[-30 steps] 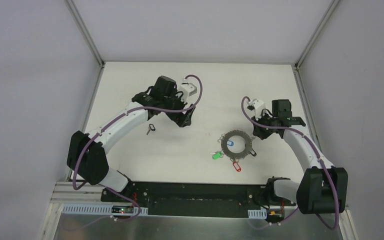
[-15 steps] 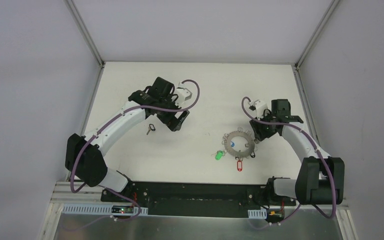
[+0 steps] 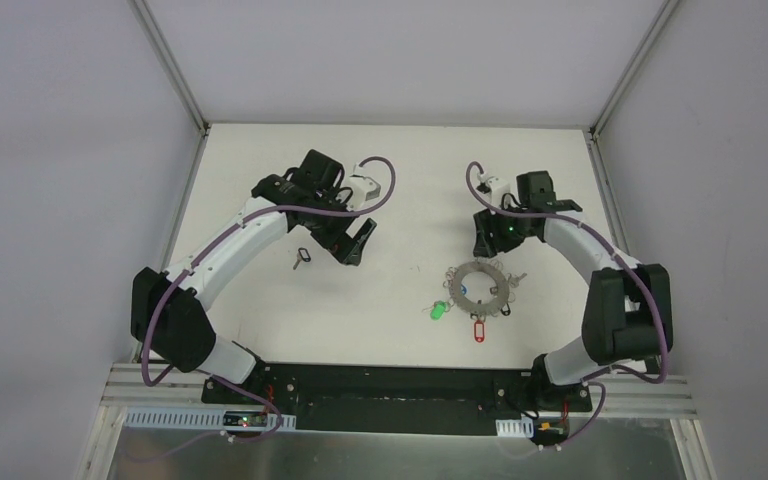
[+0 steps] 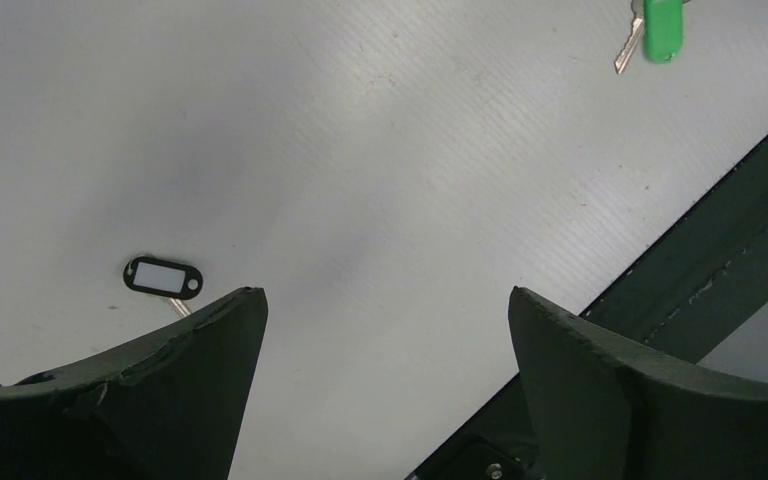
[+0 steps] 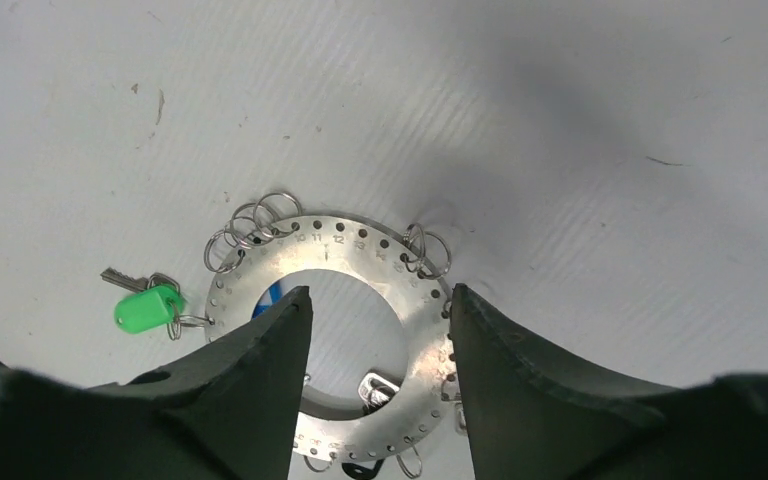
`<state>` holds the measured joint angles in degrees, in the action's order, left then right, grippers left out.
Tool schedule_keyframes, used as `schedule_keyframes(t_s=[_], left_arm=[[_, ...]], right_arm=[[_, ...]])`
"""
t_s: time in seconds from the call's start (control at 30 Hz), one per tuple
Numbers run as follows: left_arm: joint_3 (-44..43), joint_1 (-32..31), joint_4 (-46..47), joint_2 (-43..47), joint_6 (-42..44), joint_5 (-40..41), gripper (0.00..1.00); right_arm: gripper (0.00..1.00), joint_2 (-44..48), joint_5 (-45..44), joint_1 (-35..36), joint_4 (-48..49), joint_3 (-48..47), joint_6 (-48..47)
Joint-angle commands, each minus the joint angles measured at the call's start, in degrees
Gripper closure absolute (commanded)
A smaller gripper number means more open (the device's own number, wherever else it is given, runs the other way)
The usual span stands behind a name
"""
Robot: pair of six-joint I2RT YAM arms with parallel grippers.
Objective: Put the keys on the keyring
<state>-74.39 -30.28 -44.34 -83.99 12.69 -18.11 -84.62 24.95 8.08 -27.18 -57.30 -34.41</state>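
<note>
Keyring [image 5: 360, 245] flat, black-tagged key [image 4: 162, 278] apart, seemingly loose

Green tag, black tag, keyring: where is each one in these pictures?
green tag [image 5: 148, 308]: right wrist view, middle of the plastic body.
black tag [image 4: 163, 277]: left wrist view, its white label window.
keyring [image 5: 360, 248]: right wrist view, top of its perforated metal band.

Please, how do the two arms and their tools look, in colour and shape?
The left arm and right arm have white links, black joints and a purple cable along each. The left tool and right tool have broad, dark, tapering fingers.
</note>
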Motion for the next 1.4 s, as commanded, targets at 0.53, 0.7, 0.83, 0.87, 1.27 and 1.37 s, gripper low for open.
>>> schedule_keyframes(t_s=[0.53, 0.7, 0.83, 0.87, 1.27, 1.37], left_arm=[[-2.18, 0.22, -2.03, 2.5, -6.92, -5.37, 0.08], [-2.32, 0.27, -2.01, 2.28, -5.51, -2.41, 0.05], [-2.72, 0.22, -2.56, 1.57, -3.99, 1.35, 0.03], [-2.83, 0.22, -2.58, 1.55, -3.72, 2.18, 0.02], [-1.25, 0.4, -0.99, 2.27, -2.85, 8.73, 0.01], [-0.9, 0.92, -0.39, 2.24, -3.83, 9.52, 0.02]], right_arm=[[0.47, 2.92, -7.35, 1.62, -4.56, 1.38, -0.07], [0.38, 8.47, -4.34, 2.59, -11.2, 2.59, -4.97], [0.35, 12.3, -2.69, 4.26, -12.78, 4.87, -6.58], [0.34, 12.96, -2.03, 4.9, -12.63, 5.59, -6.65], [0.31, 8.07, 2.77, 6.53, -4.5, 3.92, 0.26], [0.42, 4.4, 0.81, 8.36, -1.62, 2.75, 1.23]])
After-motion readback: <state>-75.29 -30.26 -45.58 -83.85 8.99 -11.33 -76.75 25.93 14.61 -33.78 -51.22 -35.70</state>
